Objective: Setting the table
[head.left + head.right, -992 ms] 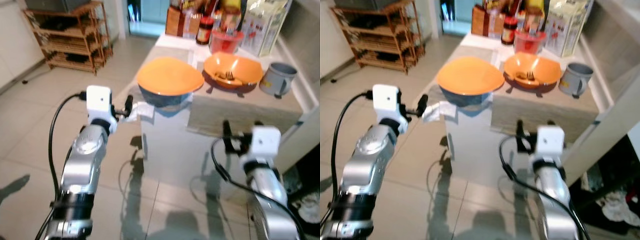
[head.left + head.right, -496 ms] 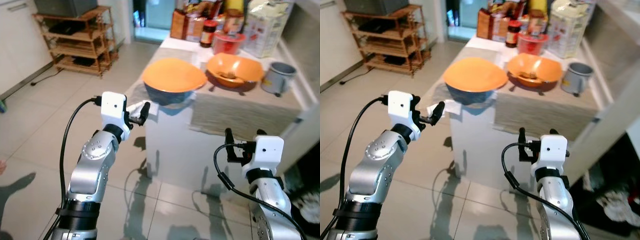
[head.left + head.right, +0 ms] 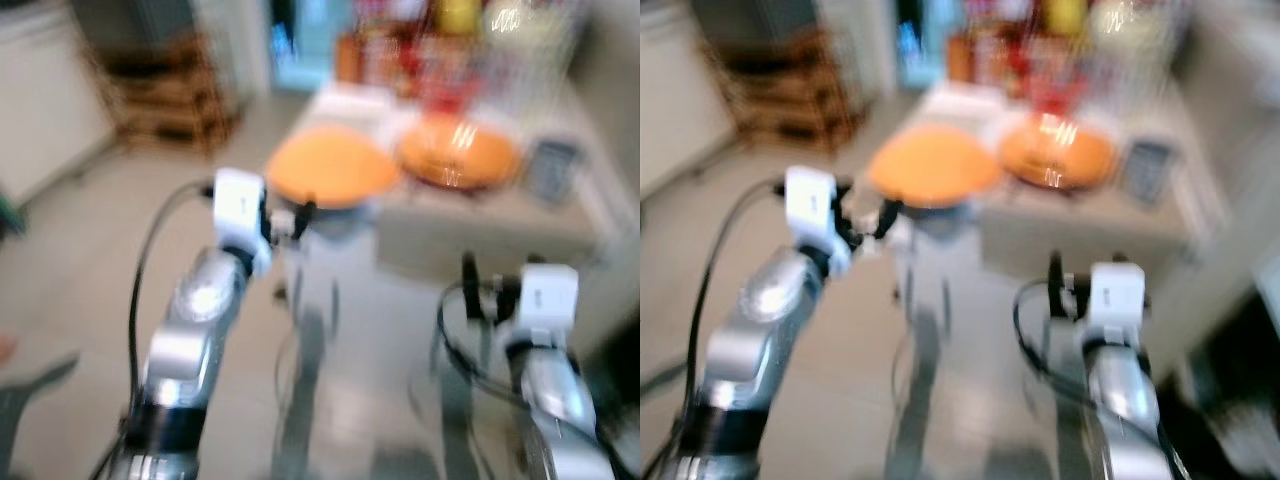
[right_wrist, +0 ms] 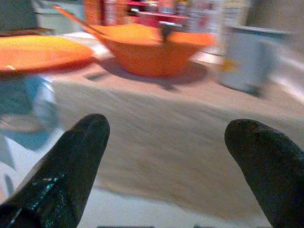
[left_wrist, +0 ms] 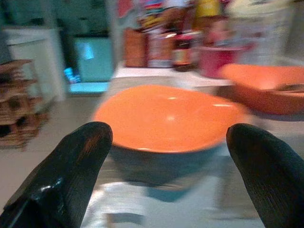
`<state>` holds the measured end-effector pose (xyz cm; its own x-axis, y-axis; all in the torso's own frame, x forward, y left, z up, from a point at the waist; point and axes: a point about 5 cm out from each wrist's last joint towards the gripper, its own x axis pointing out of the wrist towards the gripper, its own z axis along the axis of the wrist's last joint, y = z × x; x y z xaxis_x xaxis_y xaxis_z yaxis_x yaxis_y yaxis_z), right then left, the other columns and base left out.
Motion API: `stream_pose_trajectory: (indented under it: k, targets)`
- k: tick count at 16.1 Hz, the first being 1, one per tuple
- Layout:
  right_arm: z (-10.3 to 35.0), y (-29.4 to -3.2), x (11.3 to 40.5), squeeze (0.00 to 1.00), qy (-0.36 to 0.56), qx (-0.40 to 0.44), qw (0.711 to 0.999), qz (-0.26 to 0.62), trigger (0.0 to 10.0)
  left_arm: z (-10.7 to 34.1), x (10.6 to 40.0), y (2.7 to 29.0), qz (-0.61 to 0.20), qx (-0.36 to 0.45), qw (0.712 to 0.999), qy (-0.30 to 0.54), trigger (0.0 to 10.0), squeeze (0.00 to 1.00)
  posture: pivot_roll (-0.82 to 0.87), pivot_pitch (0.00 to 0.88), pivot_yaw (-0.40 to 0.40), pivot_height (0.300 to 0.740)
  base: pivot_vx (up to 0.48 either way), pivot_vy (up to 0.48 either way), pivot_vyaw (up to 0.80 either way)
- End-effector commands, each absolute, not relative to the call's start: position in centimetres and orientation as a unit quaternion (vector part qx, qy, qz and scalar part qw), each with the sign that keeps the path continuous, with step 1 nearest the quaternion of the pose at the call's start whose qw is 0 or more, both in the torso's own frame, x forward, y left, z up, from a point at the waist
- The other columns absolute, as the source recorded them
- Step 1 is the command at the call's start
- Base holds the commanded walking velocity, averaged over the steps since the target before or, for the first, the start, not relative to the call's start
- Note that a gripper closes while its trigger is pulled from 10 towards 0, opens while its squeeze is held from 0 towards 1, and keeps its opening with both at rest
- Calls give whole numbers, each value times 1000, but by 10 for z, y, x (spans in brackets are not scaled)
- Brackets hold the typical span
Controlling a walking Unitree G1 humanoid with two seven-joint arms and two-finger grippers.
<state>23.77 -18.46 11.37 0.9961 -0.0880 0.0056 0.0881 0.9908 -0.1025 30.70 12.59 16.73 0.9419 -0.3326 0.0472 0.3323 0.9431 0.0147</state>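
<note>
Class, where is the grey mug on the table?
In the right wrist view, the grey mug stands on the table, on the right side, just right of the orange bowl.

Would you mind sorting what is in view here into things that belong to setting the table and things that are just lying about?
For the job:
- orange plate on a blue bowl
- orange bowl holding a utensil
- grey mug
- beige placemat
- left gripper, open
- right gripper, open

Lying about:
- red tub
- jars and packets behind
- wooden shelf rack

The 2 spread fingers (image 5: 61, 183) frame an orange plate (image 5: 166, 116) atop a bowl (image 5: 164, 164).
</note>
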Motion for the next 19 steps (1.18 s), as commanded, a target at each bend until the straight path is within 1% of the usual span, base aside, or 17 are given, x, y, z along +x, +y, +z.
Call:
stream_pose_trajectory:
  k: [1, 6, 10, 11, 15, 17, 19]
  targets:
    - [116, -181, 238, 94, -7, -54, 998, -39, 10000, 165, 309, 129, -155, 7, 988, -14, 10000, 0, -37, 0, 0, 740, 0, 0, 0]
    - [114, -179, 240, 102, 0, -55, 998, -36, 10000, 167, 309, 132, -144, 16, 989, -17, 10000, 0, -30, 0, -3, 740, 0, 0, 0]
    - [112, -180, 240, 94, 3, -53, 998, -36, 10000, 171, 314, 133, -142, 20, 989, -23, 10000, 0, -29, 0, -4, 740, 0, 0, -588]
    - [112, -179, 240, 94, 3, -54, 998, -35, 10000, 173, 315, 132, -146, 14, 989, -24, 10000, 0, -29, 0, -4, 740, 319, 360, -638]
    - [111, -179, 240, 90, 5, -54, 998, -36, 10000, 173, 315, 131, -151, 30, 988, -28, 10000, 0, -30, 0, -3, 740, 0, 431, -639]
    - [111, -179, 241, 94, 4, -54, 998, -36, 10000, 173, 316, 130, -152, 35, 987, -27, 10000, 0, -30, 0, -2, 740, 287, 383, -634]
    - [113, -178, 242, 90, -5, -60, 998, -32, 10000, 173, 318, 132, -138, 50, 989, -27, 10000, 0, -28, 0, 0, 740, 161, 178, 0]
